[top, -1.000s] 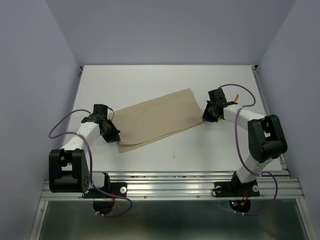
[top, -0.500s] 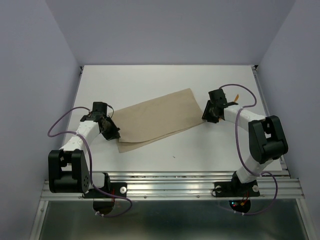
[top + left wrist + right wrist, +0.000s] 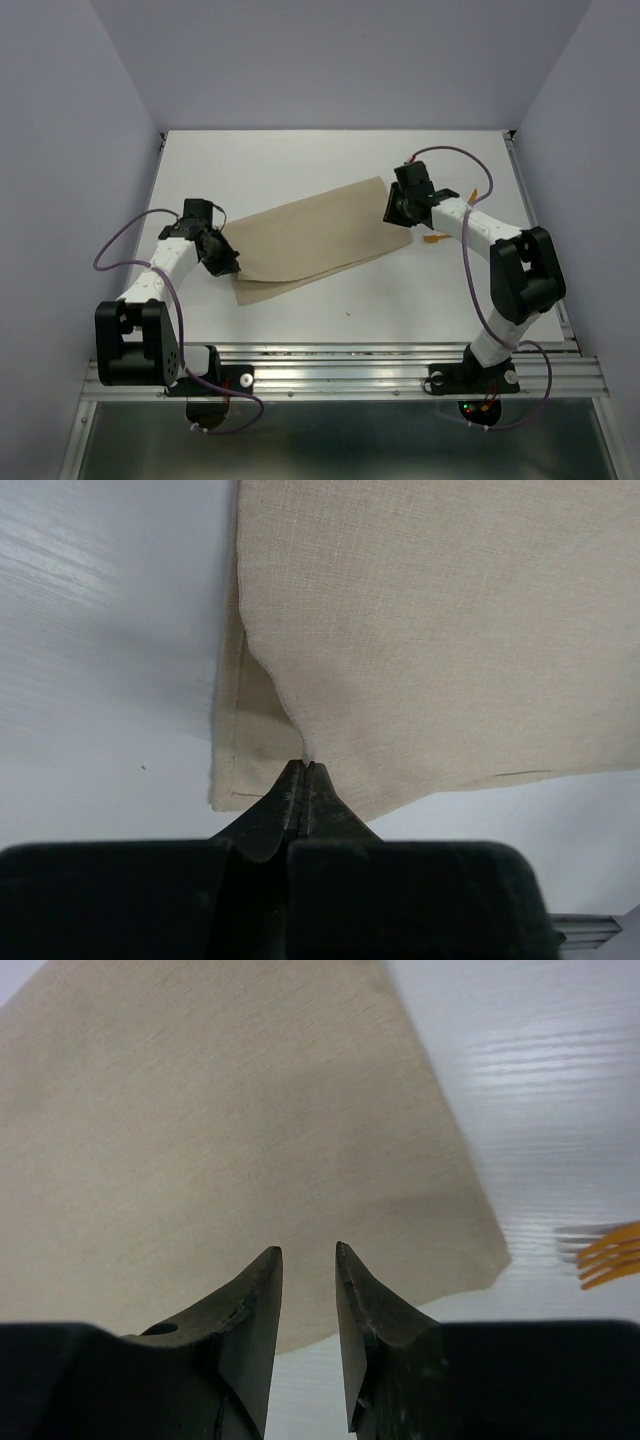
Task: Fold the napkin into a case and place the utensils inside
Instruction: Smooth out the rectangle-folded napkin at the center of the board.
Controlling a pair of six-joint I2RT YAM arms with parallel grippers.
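Right gripper (image 3: 308,1250) has shifted left over the folded napkin's (image 3: 310,235) right end, jaws narrowly parted, empty; a fork (image 3: 610,1255) now shows just beside it; left gripper (image 3: 303,770) stays pinched on the napkin's top layer.

The napkin (image 3: 310,240) was plain, unpatterned tan-beige, the utensils (image 3: 610,1253) orange, the surface (image 3: 300,160) white, the left end effector (image 3: 303,767) and right end effector (image 3: 308,1250) black, the arms (image 3: 485,228) white, and the cables (image 3: 450,149) purple.

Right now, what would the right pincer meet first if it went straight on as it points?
Probably the napkin: the open right pincer points onto its end; height above it is unclear.
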